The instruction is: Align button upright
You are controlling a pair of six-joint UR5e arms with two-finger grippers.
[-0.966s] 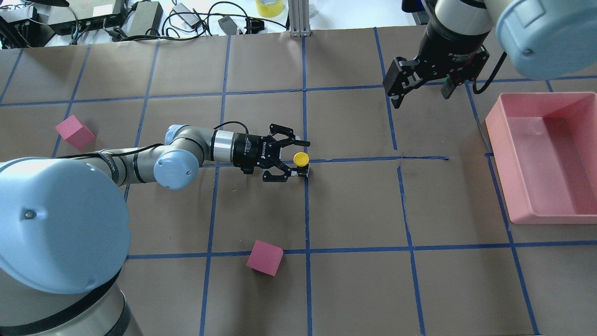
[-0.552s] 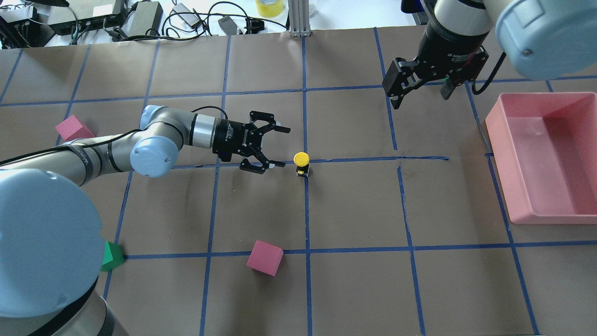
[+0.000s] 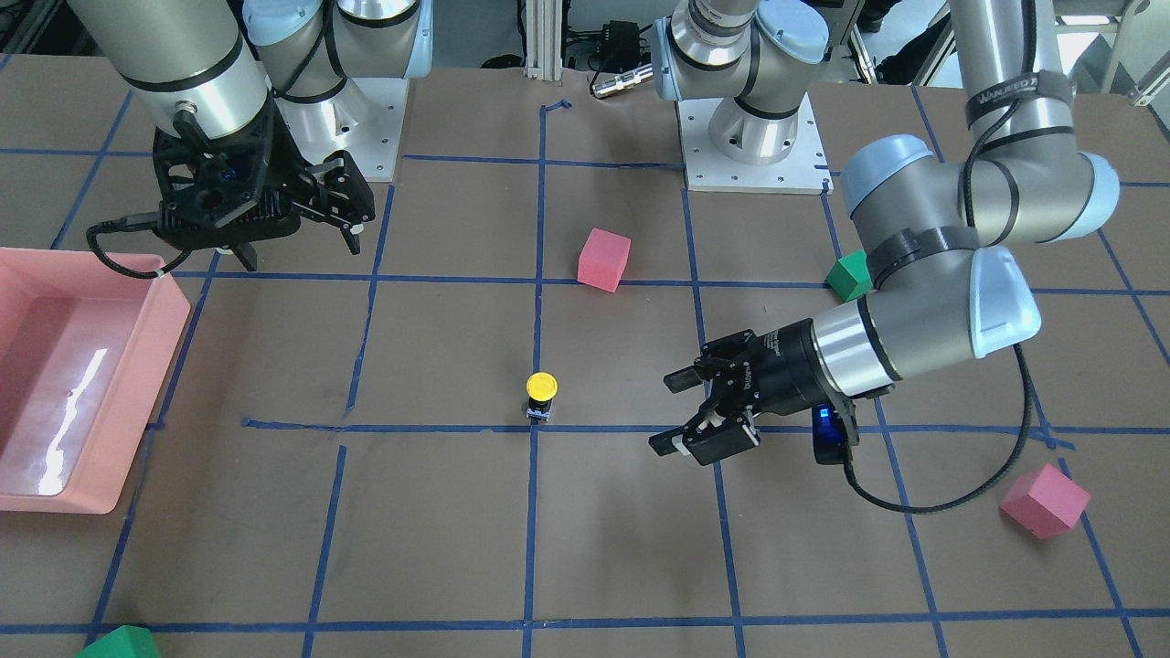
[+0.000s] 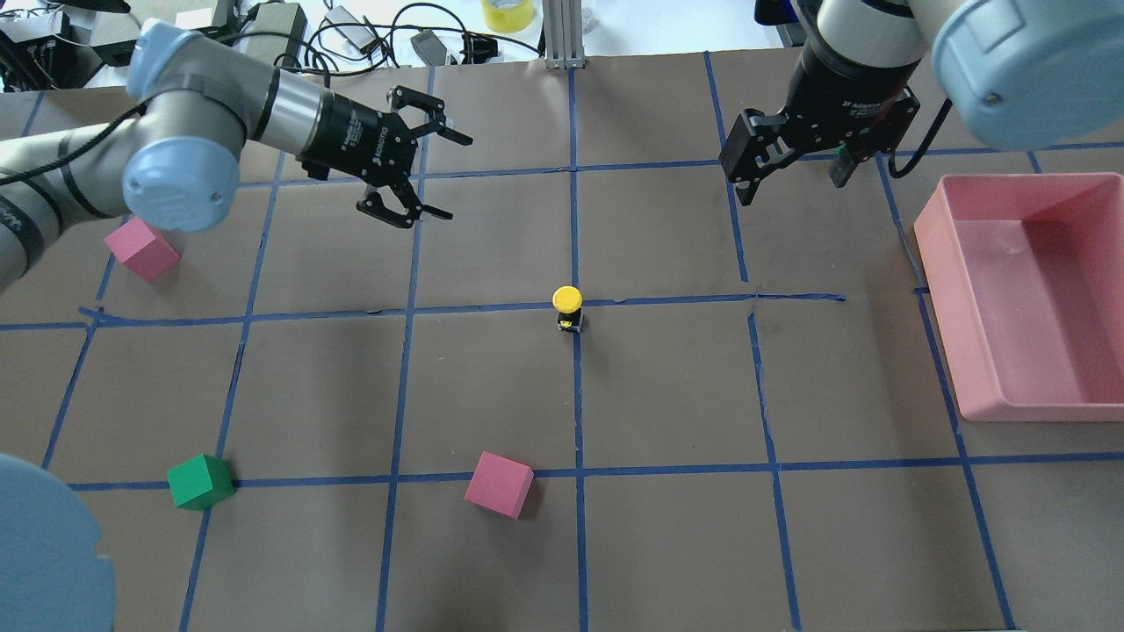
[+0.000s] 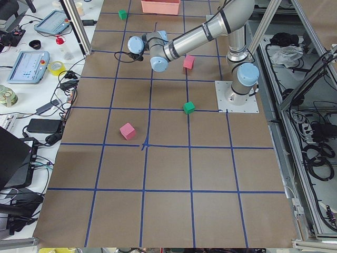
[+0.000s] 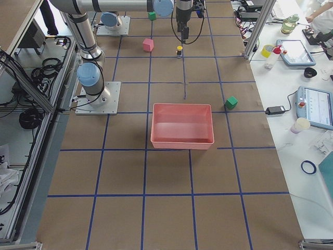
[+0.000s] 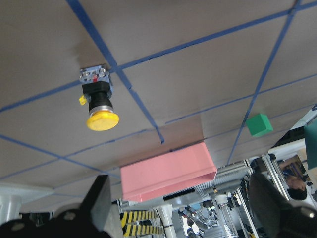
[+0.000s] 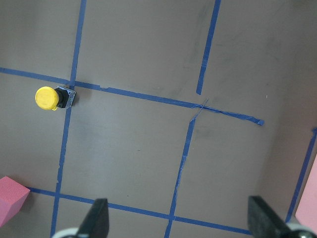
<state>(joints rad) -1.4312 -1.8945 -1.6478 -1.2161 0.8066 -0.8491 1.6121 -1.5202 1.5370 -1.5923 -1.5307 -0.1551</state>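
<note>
The button [image 4: 568, 300] stands upright on a blue tape crossing at mid-table, with its yellow cap up and its black body on the silvery base. It also shows in the front-facing view [image 3: 541, 387], the left wrist view [image 7: 99, 111] and the right wrist view [image 8: 47, 97]. My left gripper [image 4: 452, 175] is open and empty. It hangs well away from the button, toward the far left, and also shows in the front-facing view [image 3: 665, 413]. My right gripper [image 4: 793, 180] is open and empty above the table's far right.
A pink tray [image 4: 1036, 411] sits at the right edge. Two pink cubes [image 4: 499, 484] [image 4: 140, 247] and a green cube [image 4: 200, 481] lie on the left half. Another green cube [image 3: 119, 644] lies at the far side. Cables and boxes [image 4: 263, 31] line the far edge.
My left gripper has drawn back, open, from beside the button, going left and toward the far side. The button stays upright in place. My right arm has not moved.
</note>
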